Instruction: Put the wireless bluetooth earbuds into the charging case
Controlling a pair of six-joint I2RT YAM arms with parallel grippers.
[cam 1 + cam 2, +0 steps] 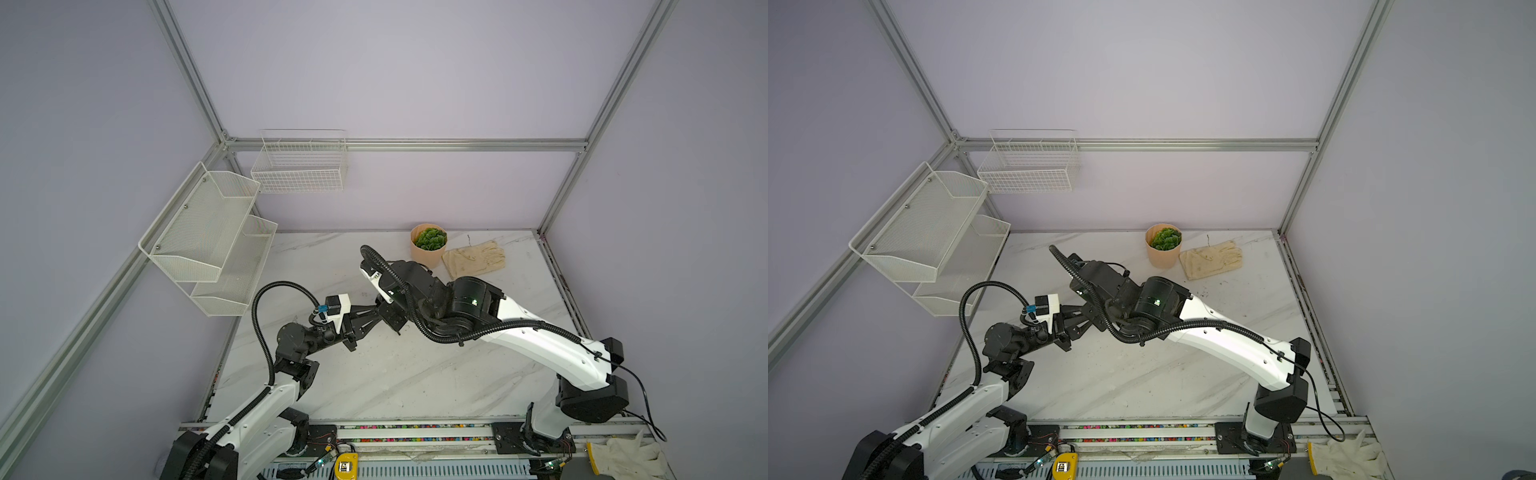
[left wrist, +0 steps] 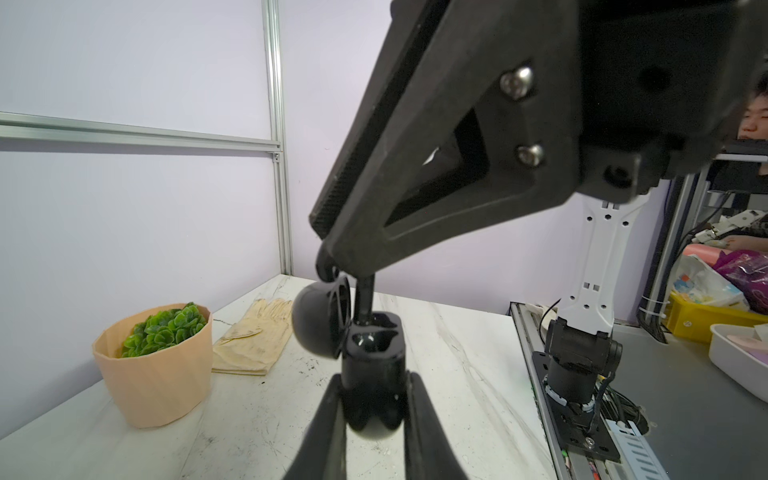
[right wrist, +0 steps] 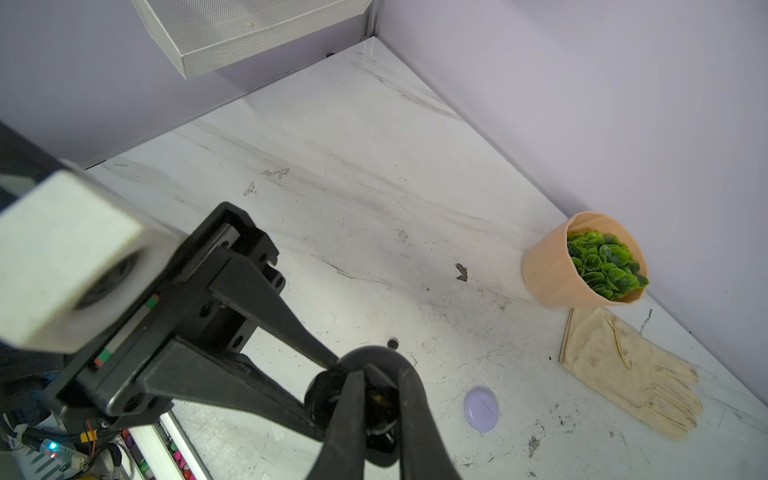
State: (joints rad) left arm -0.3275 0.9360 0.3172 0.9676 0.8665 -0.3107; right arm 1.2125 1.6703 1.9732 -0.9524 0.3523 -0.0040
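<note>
We clench the left claw (image 2: pixel 372 386) on the glossy black hinged charging case (image 2: pixel 372 349), lid open, clear of the white marble desk (image 2: pixel 457 374), so the right claw (image 2: pixel 332 251), pinching the tiny black stemmed earbud (image 2: pixel 365 297), can seemingly seat it in 1 socket.

A white marble-patterned table (image 1: pixel 395 374) carries a peach pot (image 1: pixel 424 261) holding a green leafy plant (image 1: pixel 431 238) at its far edge, right of centre. A soiled cream glove (image 1: pixel 473 258) lies flat just right of the pot. A two-tier white mesh shelf (image 1: pixel 208 237) hangs on the left wall, and a white wire basket (image 1: pixel 299 166) on the far wall. Beyond the table's near right corner lies a white glove (image 1: pixel 627 457). A small yellow device (image 1: pixel 345 466) sits below the near rail.
</note>
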